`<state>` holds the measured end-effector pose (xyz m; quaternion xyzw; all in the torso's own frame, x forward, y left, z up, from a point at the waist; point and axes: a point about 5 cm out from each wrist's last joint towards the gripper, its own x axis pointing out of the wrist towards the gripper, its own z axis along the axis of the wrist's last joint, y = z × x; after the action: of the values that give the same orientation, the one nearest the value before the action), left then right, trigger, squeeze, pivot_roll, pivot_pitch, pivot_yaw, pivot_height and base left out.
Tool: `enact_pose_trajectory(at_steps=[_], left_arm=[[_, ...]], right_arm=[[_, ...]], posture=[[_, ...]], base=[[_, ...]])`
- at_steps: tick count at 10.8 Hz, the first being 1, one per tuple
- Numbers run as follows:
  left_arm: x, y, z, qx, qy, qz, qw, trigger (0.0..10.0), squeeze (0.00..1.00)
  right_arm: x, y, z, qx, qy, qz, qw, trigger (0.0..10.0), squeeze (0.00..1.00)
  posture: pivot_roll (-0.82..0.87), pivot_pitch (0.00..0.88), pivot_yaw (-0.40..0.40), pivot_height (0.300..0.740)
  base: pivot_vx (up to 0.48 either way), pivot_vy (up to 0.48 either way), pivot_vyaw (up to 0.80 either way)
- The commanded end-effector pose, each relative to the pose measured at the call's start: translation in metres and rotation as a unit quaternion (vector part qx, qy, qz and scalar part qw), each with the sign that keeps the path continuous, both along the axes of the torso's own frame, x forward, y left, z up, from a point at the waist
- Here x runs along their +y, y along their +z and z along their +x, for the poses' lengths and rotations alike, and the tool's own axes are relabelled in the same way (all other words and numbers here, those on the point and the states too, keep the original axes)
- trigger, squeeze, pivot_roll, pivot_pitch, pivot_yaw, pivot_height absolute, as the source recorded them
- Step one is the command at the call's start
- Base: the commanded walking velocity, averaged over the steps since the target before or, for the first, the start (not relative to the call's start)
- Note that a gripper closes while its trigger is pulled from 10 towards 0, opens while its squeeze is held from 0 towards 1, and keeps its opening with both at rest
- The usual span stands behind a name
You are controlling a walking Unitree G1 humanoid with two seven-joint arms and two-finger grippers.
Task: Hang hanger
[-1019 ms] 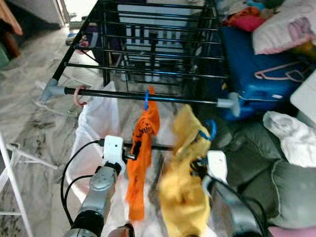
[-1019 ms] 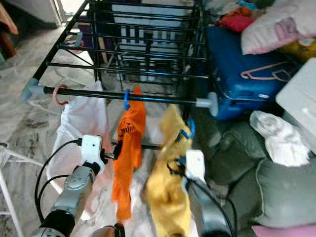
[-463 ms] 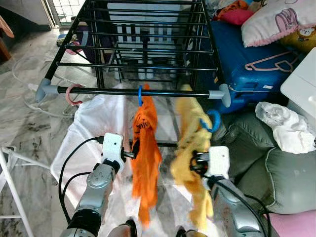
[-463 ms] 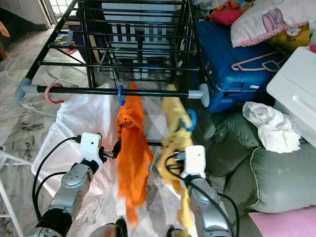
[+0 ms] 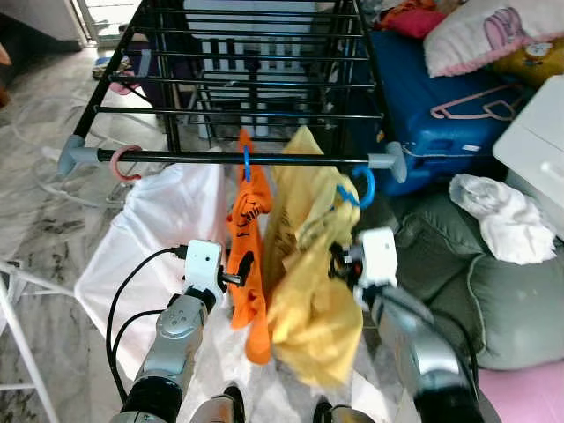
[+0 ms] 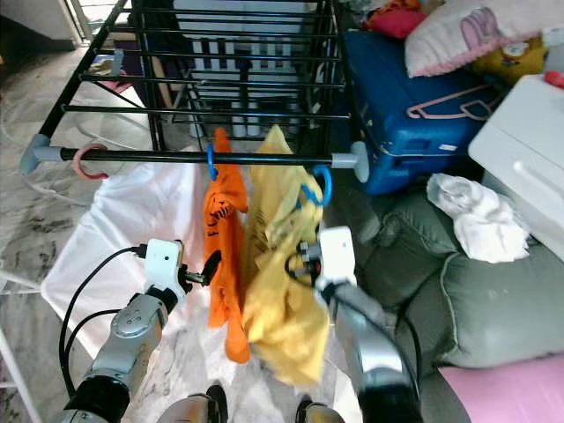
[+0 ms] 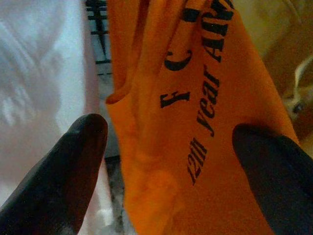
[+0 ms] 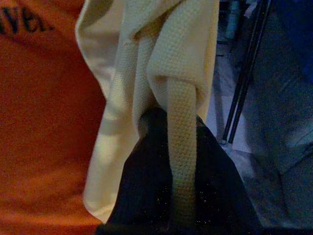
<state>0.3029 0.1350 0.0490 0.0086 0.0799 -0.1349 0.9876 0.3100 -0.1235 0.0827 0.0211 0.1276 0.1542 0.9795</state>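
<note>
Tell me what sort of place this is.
Likely a lived-in room of a home used for drying laundry: a black drying rack on a marble floor, a blue suitcase, and a pillow among heaped clothes.

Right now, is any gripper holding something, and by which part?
The right gripper is shut on the yellow garment, pinching a fold near its top. The left gripper is open beside the orange shirt.

Right tool (image 5: 339, 260) raised the yellow garment (image 5: 308, 291). Its blue hanger hook (image 5: 364, 188) now sits at the black rail (image 5: 229, 159), beside the orange shirt (image 5: 247, 256).
</note>
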Motion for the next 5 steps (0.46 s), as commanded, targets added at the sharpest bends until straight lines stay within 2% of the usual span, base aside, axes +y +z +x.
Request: enact_pose_trajectory(at_steps=[1, 5], left_arm=[[-0.003, 0.002, 0.001, -0.002, -0.01, 0.002, 1.0, 10.0, 0.0], [-0.005, 0.0, -0.001, 0.0, -0.014, 0.003, 1.0, 10.0, 0.0]], right_arm=[[-0.004, 0.013, 0.01, -0.018, -0.005, 0.0, 1.0, 10.0, 0.0], [-0.01, 0.025, 0.038, 0.003, -0.017, -0.01, 1.0, 10.0, 0.0]], posture=[[-0.09, 0.135, -0.002, 0.74], [-0.08, 0.135, -0.01, 0.74]], base=[[0.0, 0.0, 0.0], [0.0, 0.0, 0.0]])
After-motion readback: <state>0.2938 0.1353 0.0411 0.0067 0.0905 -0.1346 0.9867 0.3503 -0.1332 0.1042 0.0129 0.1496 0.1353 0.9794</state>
